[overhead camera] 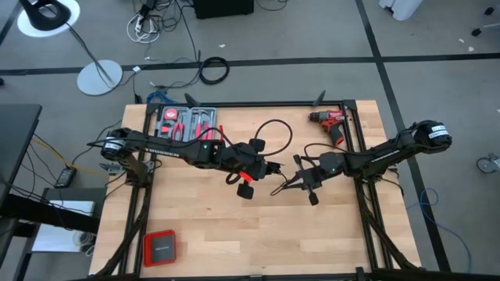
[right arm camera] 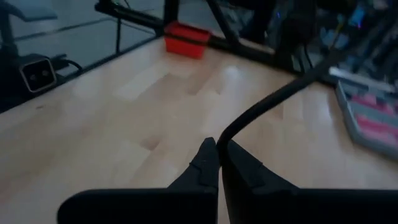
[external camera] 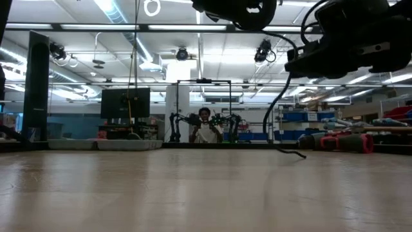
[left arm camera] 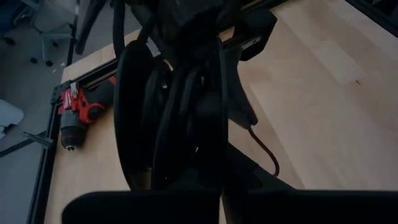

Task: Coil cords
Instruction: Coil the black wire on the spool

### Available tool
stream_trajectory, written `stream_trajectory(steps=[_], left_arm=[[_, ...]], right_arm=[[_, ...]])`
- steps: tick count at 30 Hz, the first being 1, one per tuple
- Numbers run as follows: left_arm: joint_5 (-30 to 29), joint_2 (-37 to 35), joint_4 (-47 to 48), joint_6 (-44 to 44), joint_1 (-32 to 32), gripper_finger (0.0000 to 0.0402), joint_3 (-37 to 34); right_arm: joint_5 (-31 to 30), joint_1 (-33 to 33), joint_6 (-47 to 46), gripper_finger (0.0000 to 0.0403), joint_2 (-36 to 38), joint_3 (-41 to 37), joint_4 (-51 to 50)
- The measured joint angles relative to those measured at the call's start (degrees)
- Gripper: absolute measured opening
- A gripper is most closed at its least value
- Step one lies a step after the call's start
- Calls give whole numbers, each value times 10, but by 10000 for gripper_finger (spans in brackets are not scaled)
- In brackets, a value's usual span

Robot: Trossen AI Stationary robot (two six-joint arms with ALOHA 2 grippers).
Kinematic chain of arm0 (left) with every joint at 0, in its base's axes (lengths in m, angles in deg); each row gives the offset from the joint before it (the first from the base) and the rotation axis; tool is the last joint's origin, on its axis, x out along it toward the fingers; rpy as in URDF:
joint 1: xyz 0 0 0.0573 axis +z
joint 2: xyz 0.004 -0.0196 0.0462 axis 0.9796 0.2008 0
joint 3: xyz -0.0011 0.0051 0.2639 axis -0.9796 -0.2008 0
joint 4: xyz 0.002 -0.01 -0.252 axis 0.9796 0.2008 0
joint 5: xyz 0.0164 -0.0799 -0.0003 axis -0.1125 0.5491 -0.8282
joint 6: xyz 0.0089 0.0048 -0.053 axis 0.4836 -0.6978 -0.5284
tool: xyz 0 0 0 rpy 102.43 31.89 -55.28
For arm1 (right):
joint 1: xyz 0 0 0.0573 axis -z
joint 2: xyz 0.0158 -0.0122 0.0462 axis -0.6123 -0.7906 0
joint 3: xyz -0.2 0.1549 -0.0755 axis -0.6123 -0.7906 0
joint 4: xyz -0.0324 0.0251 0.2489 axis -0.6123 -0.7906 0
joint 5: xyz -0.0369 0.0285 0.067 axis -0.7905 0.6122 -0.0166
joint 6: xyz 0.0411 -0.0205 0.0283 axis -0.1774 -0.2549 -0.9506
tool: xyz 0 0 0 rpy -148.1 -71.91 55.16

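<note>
Cord (overhead camera: 269,134): thin, limp, light; loops over desk (overhead camera: 258,234) centre. Left pincer (overhead camera: 251,165) clamped on gathered coils, right pincer (right arm camera: 219,152) pinching free end. Grip on thin cord, likely slips easily.

A robotics lab or workshop: bare concrete floor (overhead camera: 437,31), ceiling strip lights (external camera: 109,6), blue storage shelving (external camera: 302,119), further robot arms (external camera: 183,121) behind.

Even overhead light, soft shadows on table (overhead camera: 258,226). Low view backlit by ceiling strips (external camera: 119,9) (arms silhouetted). Wrist views dim, foreground blurred; glare patch on wood in right wrist view.
</note>
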Motion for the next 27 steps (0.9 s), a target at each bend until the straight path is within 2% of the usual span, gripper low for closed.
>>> stream_trajectory(steps=[5, 11, 15, 27], left_arm=[[7, 0, 5, -18, 0, 0, 0], [17, 0, 24, -41, 0, 0, 0], [45, 0, 37, -67, 3, 0, 0], [53, 0, 66, -101, 4, 0, 0]], right_arm=[[17, 0, 30, 0, 8, 0, 7], [37, 2, 36, 0, 39, 29, -80], [49, 6, 40, 0, 53, 54, -147], [78, 10, 75, 0, 58, 110, -218]])
